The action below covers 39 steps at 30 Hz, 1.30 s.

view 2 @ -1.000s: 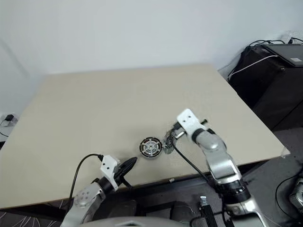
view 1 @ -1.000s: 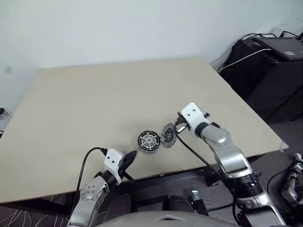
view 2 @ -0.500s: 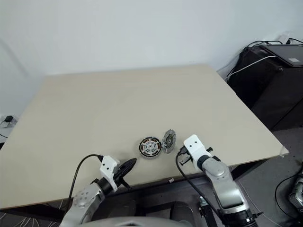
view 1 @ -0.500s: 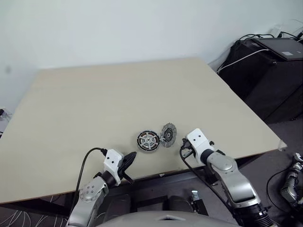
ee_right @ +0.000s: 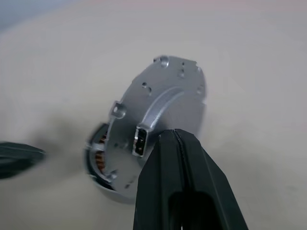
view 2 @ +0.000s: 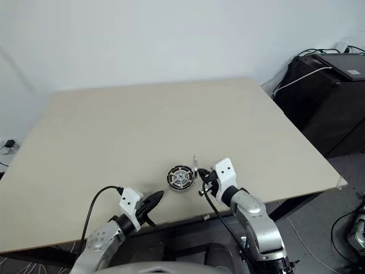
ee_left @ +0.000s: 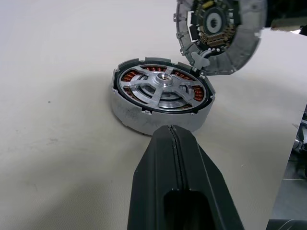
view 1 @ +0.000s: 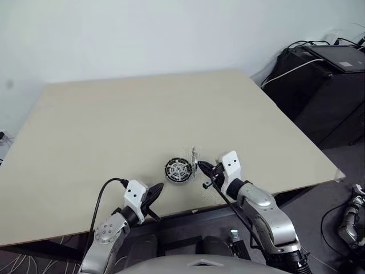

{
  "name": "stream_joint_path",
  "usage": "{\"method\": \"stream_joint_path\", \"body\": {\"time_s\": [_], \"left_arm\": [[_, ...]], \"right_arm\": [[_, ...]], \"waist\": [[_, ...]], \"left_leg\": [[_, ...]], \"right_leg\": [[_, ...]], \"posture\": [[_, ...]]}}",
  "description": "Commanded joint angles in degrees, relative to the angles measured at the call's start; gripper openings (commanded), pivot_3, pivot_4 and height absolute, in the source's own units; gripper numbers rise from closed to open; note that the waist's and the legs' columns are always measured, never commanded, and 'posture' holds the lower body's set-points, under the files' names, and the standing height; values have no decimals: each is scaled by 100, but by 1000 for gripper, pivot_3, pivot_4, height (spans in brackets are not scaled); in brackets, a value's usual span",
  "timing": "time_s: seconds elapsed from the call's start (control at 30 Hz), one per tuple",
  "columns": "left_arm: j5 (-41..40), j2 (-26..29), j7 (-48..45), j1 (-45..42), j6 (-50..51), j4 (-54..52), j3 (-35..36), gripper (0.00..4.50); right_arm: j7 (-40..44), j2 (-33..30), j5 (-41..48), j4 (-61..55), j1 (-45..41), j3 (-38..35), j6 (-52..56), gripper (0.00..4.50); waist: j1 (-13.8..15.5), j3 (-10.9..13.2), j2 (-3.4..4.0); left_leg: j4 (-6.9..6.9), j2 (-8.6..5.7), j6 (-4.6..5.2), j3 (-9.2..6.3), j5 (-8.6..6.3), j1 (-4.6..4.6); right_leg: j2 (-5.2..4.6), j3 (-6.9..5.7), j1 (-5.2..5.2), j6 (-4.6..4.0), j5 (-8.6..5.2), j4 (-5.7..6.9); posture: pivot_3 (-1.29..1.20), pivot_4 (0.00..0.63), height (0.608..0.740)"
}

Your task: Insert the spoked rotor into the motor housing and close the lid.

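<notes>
Clenched tight on nothing, both grippers: left gripper pressed finger to finger with only a seam between, right gripper pinched together the same way. Left one parked near the table's front edge, aimed at the motor housing from just short of it, not touching. Right one close beside the lid, on the lid's outer side; contact impossible to judge.

From the head views: housing lying flat near the table's front edge, lid seen as a thin upright sliver between housing and right gripper.

From the left wrist view, much more: spoked rotor seated inside the housing, silver spokes and hub over coppery windings, dark rim just within the grey wall; lid raised on edge at the housing's far rim, inner face with dark hub turned toward the camera.

From the right wrist view, the other side: plain grey outer face of the lid with a small rectangular socket at its edge, tilted over the housing, and the left gripper's dark tip beyond.
</notes>
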Motion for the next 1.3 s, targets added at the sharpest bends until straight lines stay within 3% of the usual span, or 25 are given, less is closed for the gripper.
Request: {"method": "stream_joint_path", "body": {"time_s": [0.03, 0.73, 1.13, 1.3], "left_arm": [[-55, 7, 19, -31, -53, -224, 44, 0], [-45, -24, 24, -46, -6, -286, 1, 0], [-42, -46, 23, -73, -34, -245, -3, 0], [-42, -55, 2, -101, -56, -188, -9, 0]], "right_arm": [[61, 60, 115, -109, -201, 133, -81, 19], [102, 472, -302, 1737, -799, 878, -613, 19], [357, 121, -419, 1212, -830, 1073, -639, 19], [371, -7, -381, 1123, -1016, 895, -762, 1187]], "waist": [[-1, 0, 0], [0, -2, 0], [4, -10, 5], [2, -9, 5]], "left_leg": [[0, 0, 0, 0, 0, 0], [0, 0, -1, 4, 0, 0], [0, 0, -1, 5, 0, 1], [0, 0, -1, 5, 0, 1]], "right_leg": [[0, 1, 0, -1, 1, 0], [1, -10, -3, -26, 16, 1], [1, -10, -3, -26, 16, 2], [1, -11, -3, -23, 14, 2]], "posture": [[0, 0, 740], [0, 0, 740], [0, 0, 740], [0, 0, 740]]}}
